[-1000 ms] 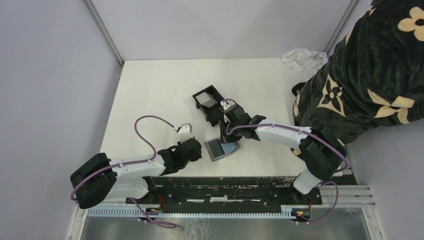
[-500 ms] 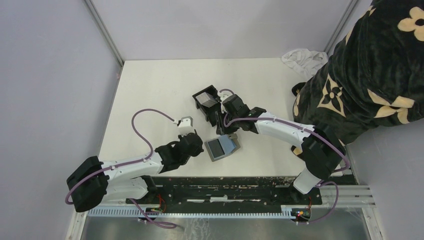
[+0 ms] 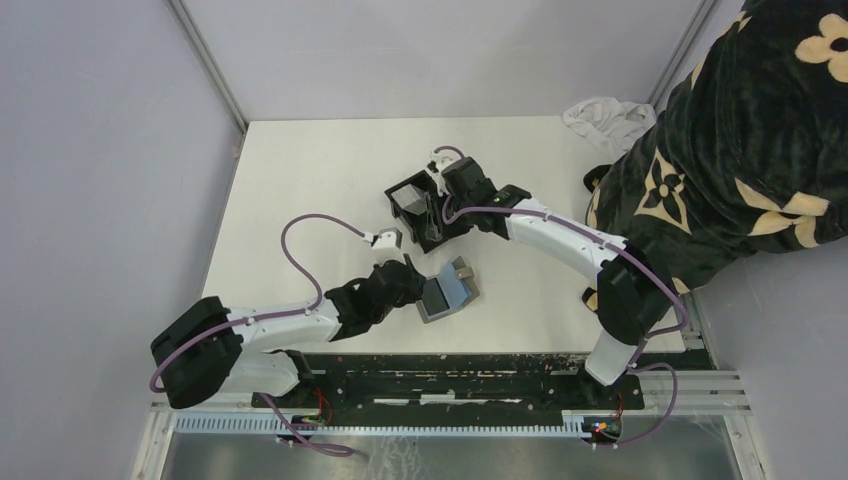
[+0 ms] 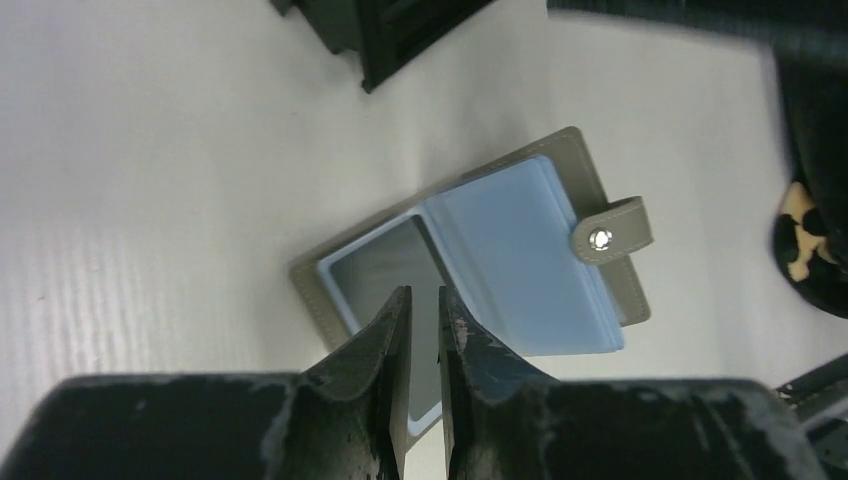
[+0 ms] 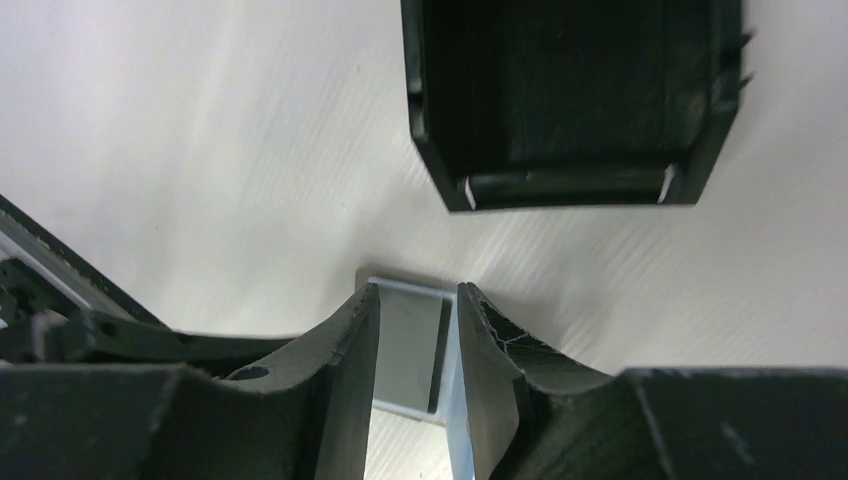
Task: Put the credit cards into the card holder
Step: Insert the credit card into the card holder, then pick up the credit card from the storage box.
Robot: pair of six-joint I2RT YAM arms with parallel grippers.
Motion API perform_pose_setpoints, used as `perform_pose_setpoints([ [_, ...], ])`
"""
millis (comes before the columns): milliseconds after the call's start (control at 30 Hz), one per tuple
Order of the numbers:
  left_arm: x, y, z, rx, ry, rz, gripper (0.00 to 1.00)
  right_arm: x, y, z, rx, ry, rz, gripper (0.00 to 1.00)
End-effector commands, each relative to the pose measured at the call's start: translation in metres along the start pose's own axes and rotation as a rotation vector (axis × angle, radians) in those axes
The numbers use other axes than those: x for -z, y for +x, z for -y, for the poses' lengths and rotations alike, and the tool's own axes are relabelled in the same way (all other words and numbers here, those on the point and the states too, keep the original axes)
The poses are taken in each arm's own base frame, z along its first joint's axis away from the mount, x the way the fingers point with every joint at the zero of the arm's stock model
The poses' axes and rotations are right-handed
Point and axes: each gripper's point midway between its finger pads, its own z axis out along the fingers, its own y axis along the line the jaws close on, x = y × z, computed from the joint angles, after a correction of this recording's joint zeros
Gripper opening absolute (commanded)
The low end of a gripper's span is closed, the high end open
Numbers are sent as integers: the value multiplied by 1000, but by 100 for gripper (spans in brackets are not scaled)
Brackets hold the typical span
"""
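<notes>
A black open-top box [image 5: 570, 100] stands mid-table. A silver-grey credit card [image 3: 406, 205] leans inside it. My right gripper [image 3: 433, 232] hangs over the box's right side, open [image 5: 418, 290], with table showing through the gap. Nearer me lies the card holder, an open tan-grey wallet [image 3: 447, 293] with pale blue sleeves [image 4: 520, 260] and a snap tab [image 4: 612, 230]. Its left pocket shows a grey panel [image 4: 375, 270]; I cannot tell whether that is a card. My left gripper [image 3: 412, 283] reaches over that pocket, its jaws [image 4: 425, 293] a narrow slit apart, holding nothing.
A white cloth [image 3: 605, 115] lies at the back right corner. A dark blanket with tan flowers [image 3: 740, 150] overhangs the table's right edge. Metal frame posts [image 3: 205, 60] rise at the back corners. The black base rail [image 3: 450, 375] runs along the near edge.
My right gripper left the wallet and moved back to the black box. My left gripper slid right onto the wallet's left pocket and its jaws parted slightly.
</notes>
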Motion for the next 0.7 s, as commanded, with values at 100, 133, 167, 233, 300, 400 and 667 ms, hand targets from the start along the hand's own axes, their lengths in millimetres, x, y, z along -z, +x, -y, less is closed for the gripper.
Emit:
perform_pose_setpoints([
  [100, -9, -11, 55, 16, 209, 31, 23, -2, -65, 16, 9, 17, 75, 42],
  [133, -11, -9, 57, 19, 219, 23, 23, -9, -66, 18, 9, 17, 60, 42],
  [167, -13, -8, 60, 23, 228, 16, 23, -10, -75, 18, 14, 12, 64, 43],
  [233, -16, -3, 63, 29, 240, 3, 23, -17, -83, 20, 22, 8, 56, 45],
  [300, -18, 0, 64, 37, 250, -4, 23, -24, -90, 22, 28, 0, 55, 47],
  [400, -22, 5, 67, 46, 263, -13, 23, -36, -99, 24, 34, -19, 52, 49],
  [667, -34, 12, 72, 52, 271, -25, 23, -71, -117, 28, 33, -81, 43, 51],
])
